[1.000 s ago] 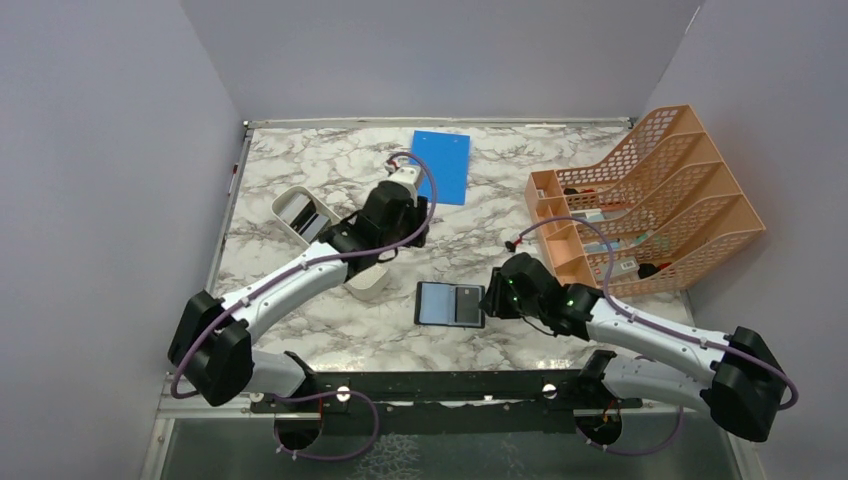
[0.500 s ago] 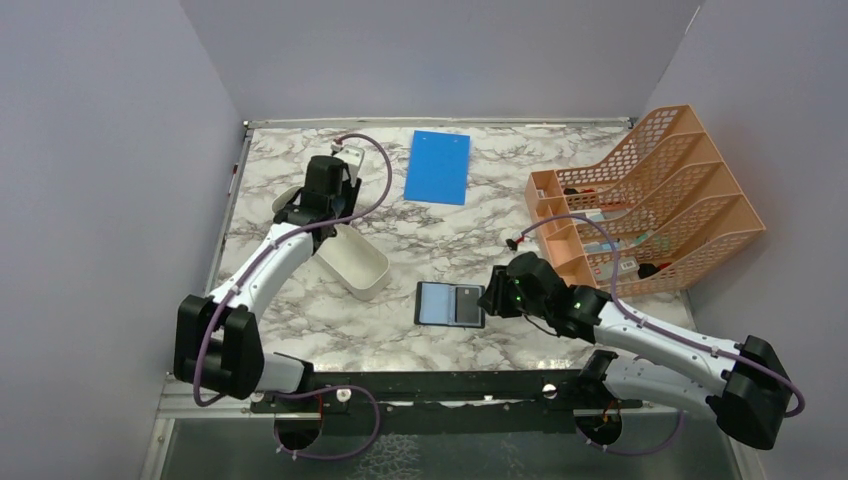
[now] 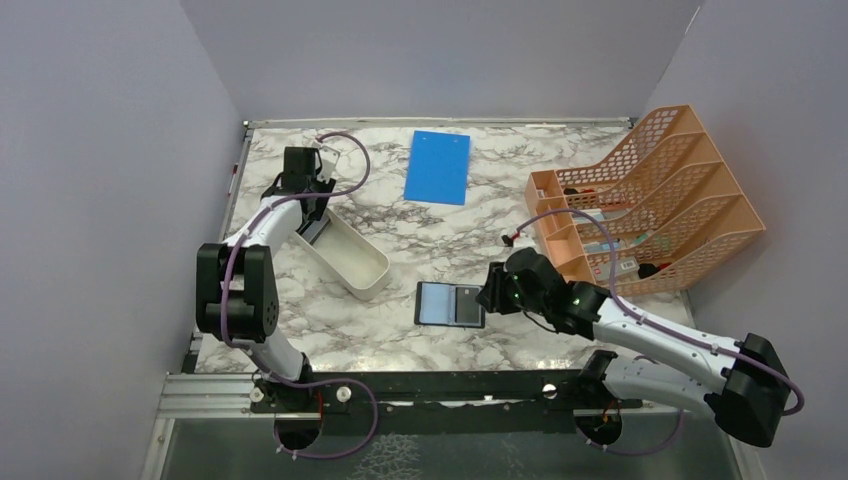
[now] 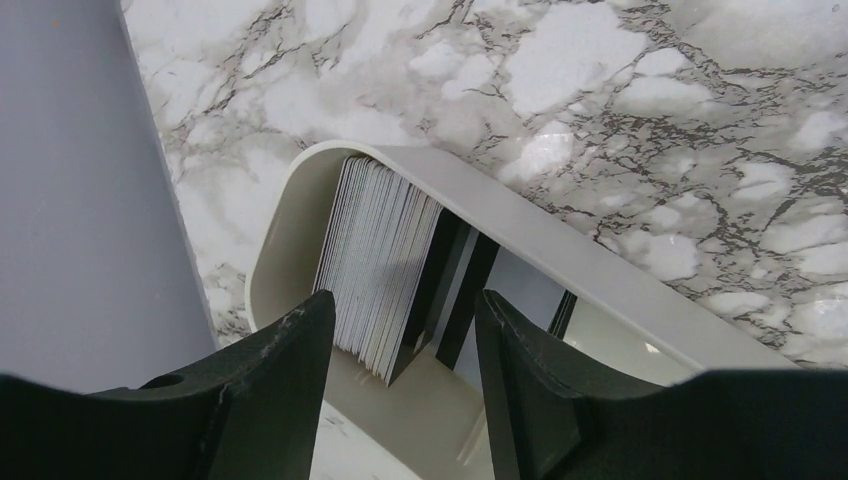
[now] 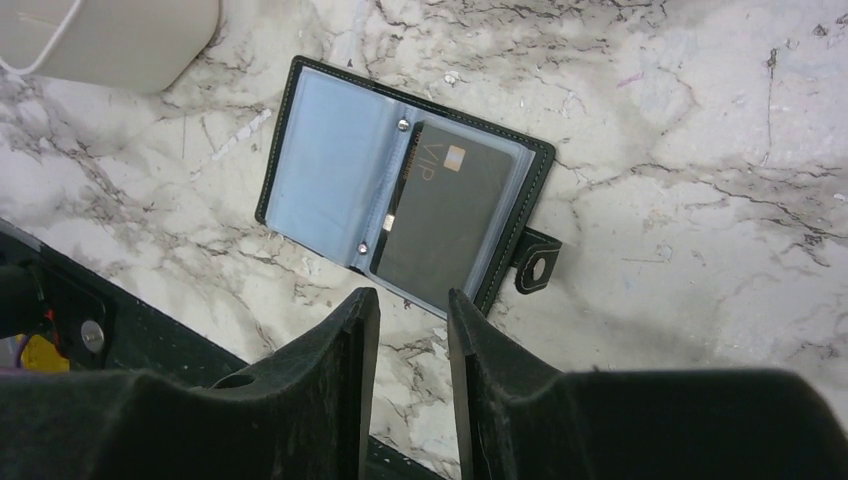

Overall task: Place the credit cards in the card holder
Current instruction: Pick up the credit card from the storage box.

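The card holder (image 3: 449,304) lies open on the marble table, grey-blue pockets up; in the right wrist view (image 5: 400,200) a dark card (image 5: 445,215) marked VIP sits in its right pocket, snap tab (image 5: 537,264) at the right. My right gripper (image 5: 412,305) is open and empty just beside the holder's right edge, also seen from above (image 3: 490,297). My left gripper (image 4: 405,320) is open and empty above the far end of the white oblong tray (image 4: 520,215), where a stack of cards (image 4: 375,260) stands on edge, pale ones and dark ones (image 4: 455,285). From above it is at the tray's back-left end (image 3: 305,205).
The white tray (image 3: 365,272) runs diagonally across the left half of the table. A blue board (image 3: 439,166) lies at the back centre. An orange mesh rack (image 3: 650,200) with small items stands at the right. Grey walls enclose the table on three sides.
My left arm has swung from the table's middle back and left to the tray's far end. The right gripper has edged slightly closer to the holder. The holder has not moved.
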Action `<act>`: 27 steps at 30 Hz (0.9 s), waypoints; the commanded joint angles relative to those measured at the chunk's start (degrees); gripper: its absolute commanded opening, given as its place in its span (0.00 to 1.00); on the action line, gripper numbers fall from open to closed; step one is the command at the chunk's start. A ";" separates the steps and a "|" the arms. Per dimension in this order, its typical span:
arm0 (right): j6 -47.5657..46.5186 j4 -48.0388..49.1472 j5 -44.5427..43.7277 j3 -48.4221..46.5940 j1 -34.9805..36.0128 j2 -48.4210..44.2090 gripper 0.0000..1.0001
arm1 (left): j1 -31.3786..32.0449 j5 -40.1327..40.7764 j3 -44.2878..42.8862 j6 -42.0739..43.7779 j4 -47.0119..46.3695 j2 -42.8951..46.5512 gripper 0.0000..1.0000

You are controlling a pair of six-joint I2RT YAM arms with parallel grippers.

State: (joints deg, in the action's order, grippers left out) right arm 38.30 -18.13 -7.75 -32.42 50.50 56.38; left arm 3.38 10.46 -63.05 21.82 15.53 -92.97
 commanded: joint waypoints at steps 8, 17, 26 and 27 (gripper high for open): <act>-2.75 0.37 -0.98 -3.55 -0.05 3.21 0.37 | -0.39 0.98 -4.97 6.12 -1.38 -7.62 0.57; -3.10 -1.06 -0.84 -4.99 -0.05 4.14 0.38 | 0.23 4.23 -5.05 7.60 -3.18 -10.55 0.40; -2.94 -1.17 -1.08 -4.89 -0.05 4.71 0.38 | 2.06 7.70 -4.93 8.56 -2.78 -9.30 0.36; -2.83 -0.99 -0.92 -4.66 -0.05 4.59 0.38 | 2.14 7.92 -5.07 8.63 -2.78 -9.38 0.35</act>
State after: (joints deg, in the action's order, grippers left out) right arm 35.90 -18.98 -7.92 -35.79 50.50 60.82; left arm 4.56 15.92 -67.02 29.63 13.82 -102.35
